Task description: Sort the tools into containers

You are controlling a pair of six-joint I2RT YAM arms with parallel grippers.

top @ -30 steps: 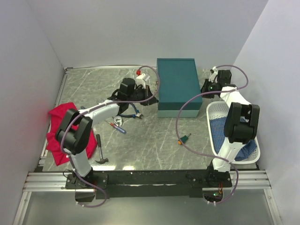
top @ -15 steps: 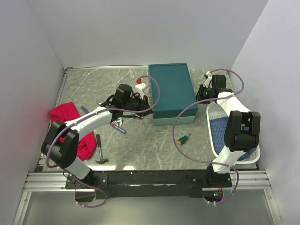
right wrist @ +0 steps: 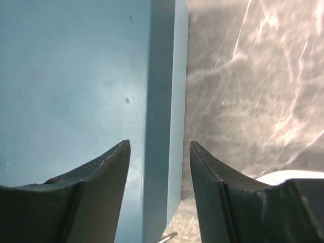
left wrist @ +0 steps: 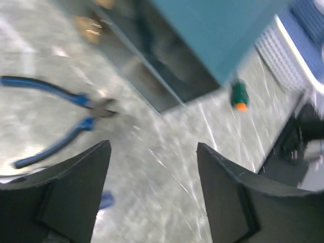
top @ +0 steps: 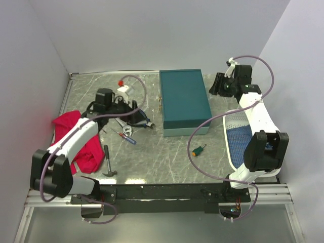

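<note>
The teal box, lid closed, sits mid-table, slightly more askew and further left than a second ago. One white basket stands to its right. The left gripper has withdrawn leftward and the right gripper rearward, both with fingers apart and empty. The table holds one hammer, one blue pliers, a red-and-blue screwdriver and a stubby screwdriver.

Matt teal box on glossy, marble-look table
</note>
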